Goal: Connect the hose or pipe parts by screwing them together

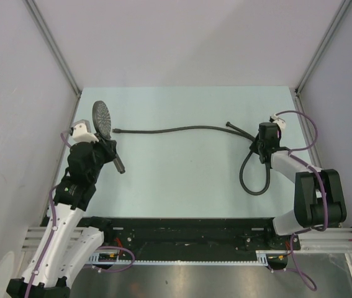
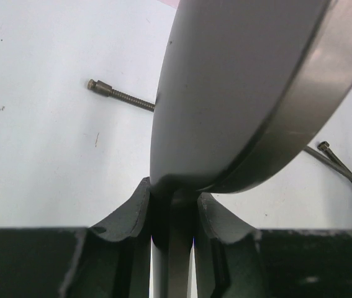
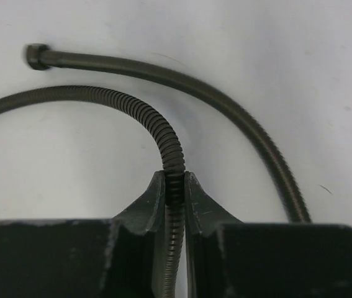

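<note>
The dark grey shower head (image 1: pixel 102 116) stands tilted at the left of the table, its dotted face up and its handle slanting down to the right. My left gripper (image 1: pixel 107 148) is shut on the handle just below the head. In the left wrist view the head's smooth back (image 2: pixel 238 93) fills the frame above the left gripper (image 2: pixel 172 192). The long ribbed hose (image 1: pixel 176 130) lies across the table, and one nut end (image 2: pixel 101 87) rests near the head. My right gripper (image 1: pixel 257 148) is shut on the hose (image 3: pixel 169 149), which bends left out of the right gripper (image 3: pixel 174 186). The other nut end (image 3: pixel 37 56) lies just ahead.
Below the right gripper the hose makes a slack loop (image 1: pixel 253 186) on the pale table (image 1: pixel 182 180). Grey walls and metal posts close in the left, right and back sides. Purple cables (image 1: pixel 306 124) run along both arms. A black rail (image 1: pixel 182 230) marks the near edge.
</note>
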